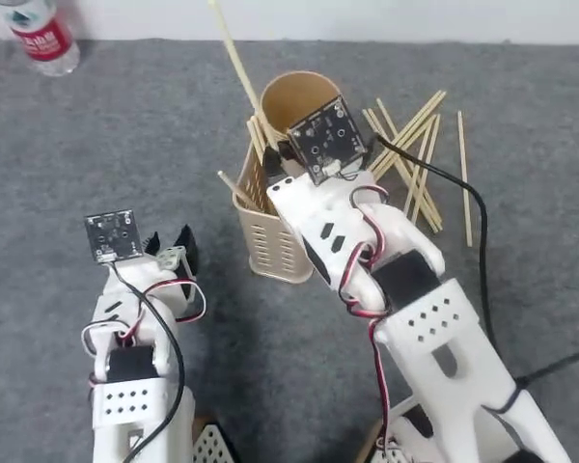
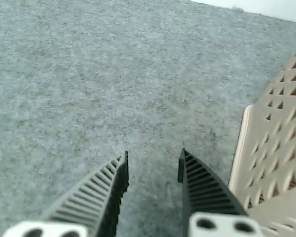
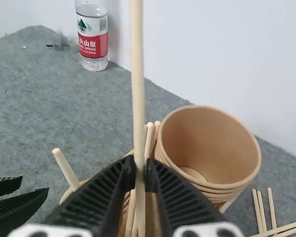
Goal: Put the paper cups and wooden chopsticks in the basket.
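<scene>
Right gripper (image 3: 138, 168) sits over the basket (image 1: 270, 231), jaws pinching one wooden chopstick (image 3: 136, 74). We see that stick close to upright, with its upper end leaning toward the far edge of the grey mat (image 1: 96, 145). Its lower end runs down between the jaws toward the basket. We cannot tell whether it touches anything inside.

The basket is tan and perforated. It stands upright about mid-mat, somewhat nearer the far edge than the near one. Inside it we see the paper cups (image 1: 294, 96), stacked, mouths up, at the basket's far end. Beside the cups several tilted chopsticks (image 3: 64, 168) poke out over the rim, at the end toward the mat's near edge.

The loose chopsticks (image 1: 410, 154) lie criss-crossed flat on the mat, near the basket on its right-edge side. A single chopstick (image 1: 463, 178) lies apart from that heap, closer to the right edge.

Left gripper (image 2: 153, 165) hangs low over bare mat, just beside the basket on its left-edge side. Its jaws are spread with nothing between them. We see a gap between the nearer jaw and the basket wall, so no contact.

A plastic bottle (image 1: 41, 34) with a red label stands upright in the far left corner of the mat, by the wall (image 3: 212, 49).
</scene>
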{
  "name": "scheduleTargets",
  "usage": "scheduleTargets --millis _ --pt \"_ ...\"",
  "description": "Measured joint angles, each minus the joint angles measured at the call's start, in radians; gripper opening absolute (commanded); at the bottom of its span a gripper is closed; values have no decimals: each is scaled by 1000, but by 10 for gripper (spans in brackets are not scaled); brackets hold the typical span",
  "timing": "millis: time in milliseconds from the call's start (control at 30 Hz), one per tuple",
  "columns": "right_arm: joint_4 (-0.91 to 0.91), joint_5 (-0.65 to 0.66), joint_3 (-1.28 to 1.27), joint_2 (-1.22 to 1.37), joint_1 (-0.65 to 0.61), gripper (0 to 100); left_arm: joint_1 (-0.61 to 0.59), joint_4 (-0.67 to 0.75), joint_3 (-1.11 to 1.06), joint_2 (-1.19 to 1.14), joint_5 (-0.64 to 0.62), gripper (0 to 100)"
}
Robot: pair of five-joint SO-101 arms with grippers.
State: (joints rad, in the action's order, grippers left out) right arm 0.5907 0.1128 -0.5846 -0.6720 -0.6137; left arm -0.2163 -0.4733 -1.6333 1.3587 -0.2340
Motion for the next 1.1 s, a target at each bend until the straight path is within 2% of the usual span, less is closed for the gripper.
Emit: scheduleTargets --millis 67,200,367,467,633,800,967,1100 --pt "0 0 -14 -15 -2 262 5 0 0 0 8 173" --pt "0 5 -40 -43 -29 203 5 0 0 0 14 173" --pt "0 5 -40 -81 -2 195 5 0 0 0 17 173" --pt "8 5 -40 -112 86 195 5 0 0 0 23 173" --pt "117 5 -18 -87 327 191 5 0 0 0 23 173" --pt "209 58 86 92 506 191 5 0 0 0 23 173" --pt "370 77 338 408 605 191 5 0 0 0 23 173" --pt "540 80 611 704 631 191 5 0 0 0 23 173"
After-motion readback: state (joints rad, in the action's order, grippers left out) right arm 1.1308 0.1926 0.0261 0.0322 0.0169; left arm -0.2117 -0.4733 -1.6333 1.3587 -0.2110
